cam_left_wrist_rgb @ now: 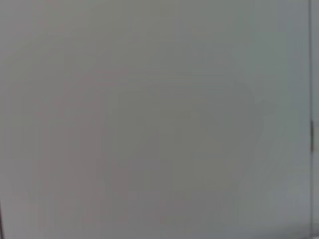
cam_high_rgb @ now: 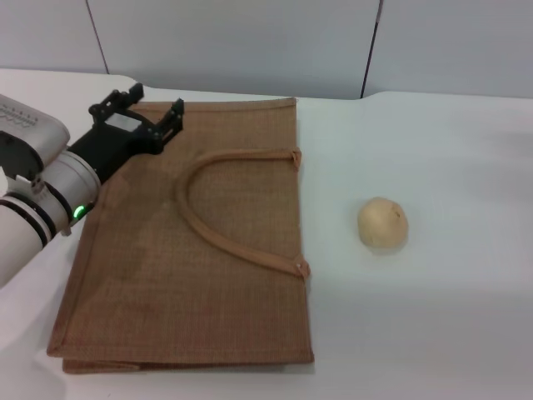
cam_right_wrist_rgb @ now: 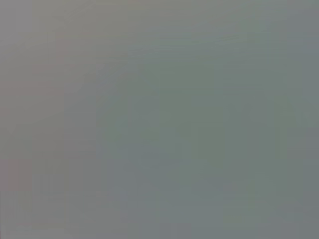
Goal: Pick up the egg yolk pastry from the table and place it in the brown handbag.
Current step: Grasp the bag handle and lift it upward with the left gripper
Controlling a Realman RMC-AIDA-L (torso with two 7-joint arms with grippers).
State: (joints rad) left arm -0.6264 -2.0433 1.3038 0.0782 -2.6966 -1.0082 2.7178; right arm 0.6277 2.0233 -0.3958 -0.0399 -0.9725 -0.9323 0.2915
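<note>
The egg yolk pastry (cam_high_rgb: pixel 383 222), a small pale yellow-beige ball, sits on the white table (cam_high_rgb: pixel 433 317) to the right of the brown handbag (cam_high_rgb: pixel 191 258). The handbag lies flat, its looped strap handle (cam_high_rgb: pixel 218 225) on top and its opening side toward the pastry. My left gripper (cam_high_rgb: pixel 151 102) is open and empty, hovering over the bag's far left corner. My right gripper is out of view. Both wrist views show only a plain grey surface.
A grey panelled wall (cam_high_rgb: pixel 250 42) rises behind the table's far edge. The bag's near edge lies close to the table's front.
</note>
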